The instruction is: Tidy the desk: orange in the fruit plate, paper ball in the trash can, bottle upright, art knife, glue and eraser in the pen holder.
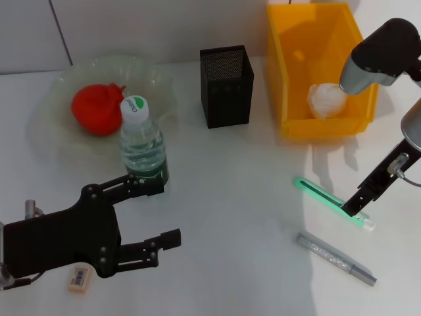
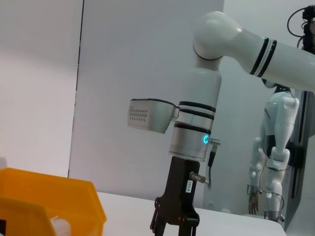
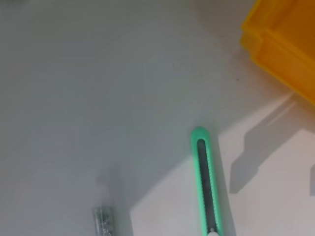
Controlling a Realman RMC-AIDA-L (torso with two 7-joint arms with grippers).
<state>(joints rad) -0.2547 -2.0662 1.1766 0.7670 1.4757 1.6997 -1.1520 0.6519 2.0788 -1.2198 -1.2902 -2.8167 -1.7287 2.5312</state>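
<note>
The orange (image 1: pixel 97 108) lies in the pale green fruit plate (image 1: pixel 62 82) at the back left. In front of the plate the bottle (image 1: pixel 141 141) stands upright. My left gripper (image 1: pixel 170 212) is open just in front of it, one finger close to the bottle's base, nothing held. The eraser (image 1: pixel 79 278) lies beside the left wrist. The paper ball (image 1: pixel 327 100) sits in the orange-yellow trash can (image 1: pixel 289 79). My right gripper (image 1: pixel 355 209) hangs over the near end of the green art knife (image 1: pixel 325 197) (image 3: pixel 206 187). The grey glue stick (image 1: pixel 335 259) (image 3: pixel 103 219) lies in front of it.
The black mesh pen holder (image 1: pixel 227 85) stands between the plate and the trash can. In the left wrist view the right arm (image 2: pixel 189 147) stands upright beside the trash can (image 2: pixel 49 201). A wall runs behind the table.
</note>
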